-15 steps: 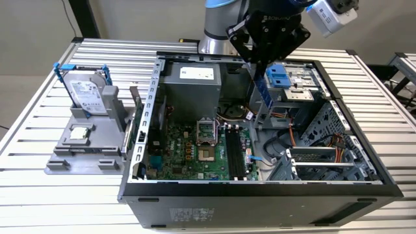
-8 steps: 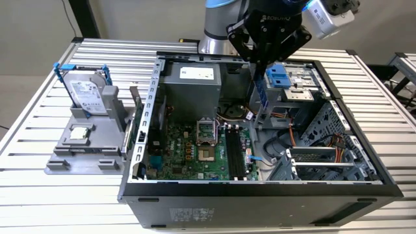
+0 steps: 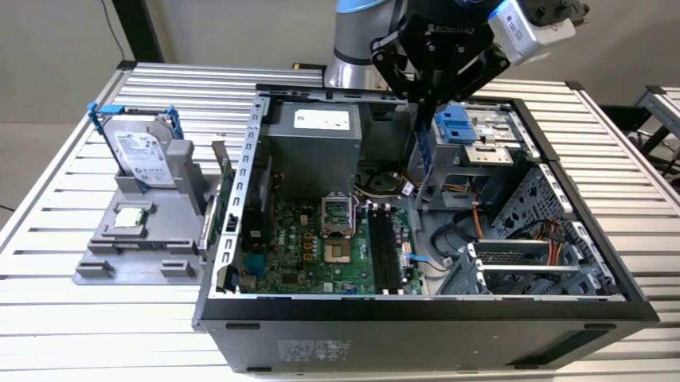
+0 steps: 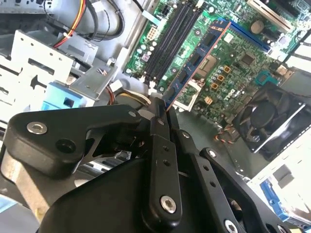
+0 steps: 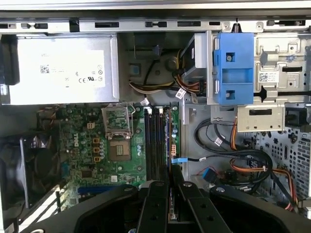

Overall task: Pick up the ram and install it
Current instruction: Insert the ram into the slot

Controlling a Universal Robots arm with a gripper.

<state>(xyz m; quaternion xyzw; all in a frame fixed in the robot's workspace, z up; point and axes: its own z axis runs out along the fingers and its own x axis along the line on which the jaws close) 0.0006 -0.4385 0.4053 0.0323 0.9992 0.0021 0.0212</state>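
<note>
Well, the gripper [image 3: 428, 99] is clamped tight on the ram [image 4: 194, 62], holding the blue stick raised above the motherboard's memory slots [image 5: 155, 141] and clear of them. Its long edge appears to run parallel to those slots, perhaps slightly to one side. Near one end of the slots sits a white power-supply label [image 5: 63, 68] carrying small print.
</note>
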